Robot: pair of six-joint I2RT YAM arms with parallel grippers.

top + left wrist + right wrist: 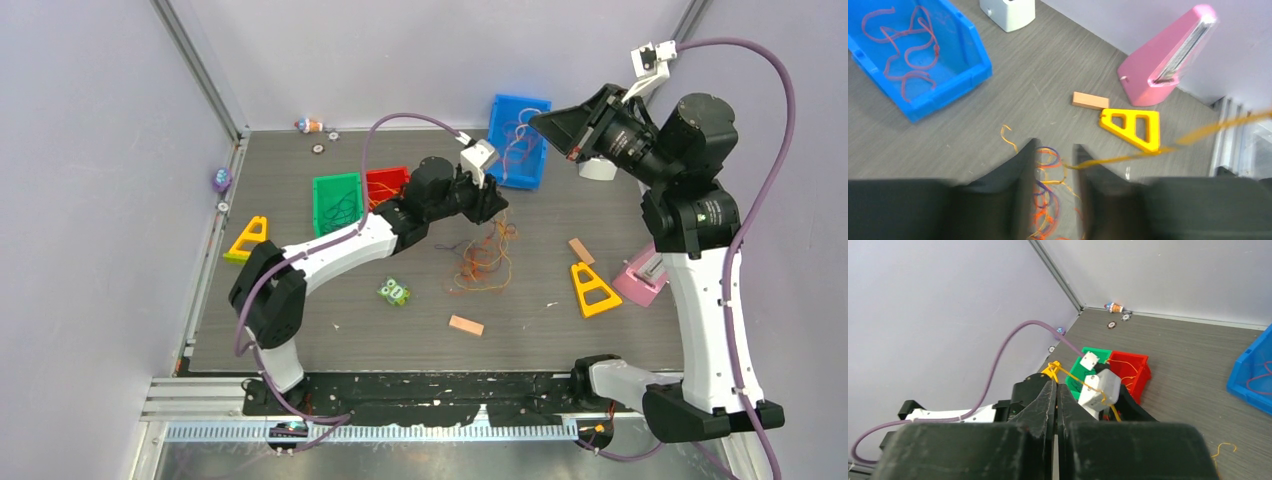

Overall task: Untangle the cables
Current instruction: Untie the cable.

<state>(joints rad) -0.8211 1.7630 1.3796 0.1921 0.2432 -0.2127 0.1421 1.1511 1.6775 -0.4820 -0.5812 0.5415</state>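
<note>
Right gripper point(1056, 386) clenches an orange cable point(1070, 375) at its tips. Left gripper point(1055, 146) stands released, tangled cables point(1045, 194) between its jaws.

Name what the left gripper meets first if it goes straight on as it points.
The cables: an orange strand runs right by its tips. The left gripper points nearly level, out over the tangle, which shows between its parted jaws. The table lies just beneath; how far off is unclear.

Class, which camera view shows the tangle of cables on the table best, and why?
Top external: the whole tangle lies in view on the table. Left wrist shows only a blurred part between its fingers. Right wrist shows one taut orange strand; the left arm hides the rest.
</note>
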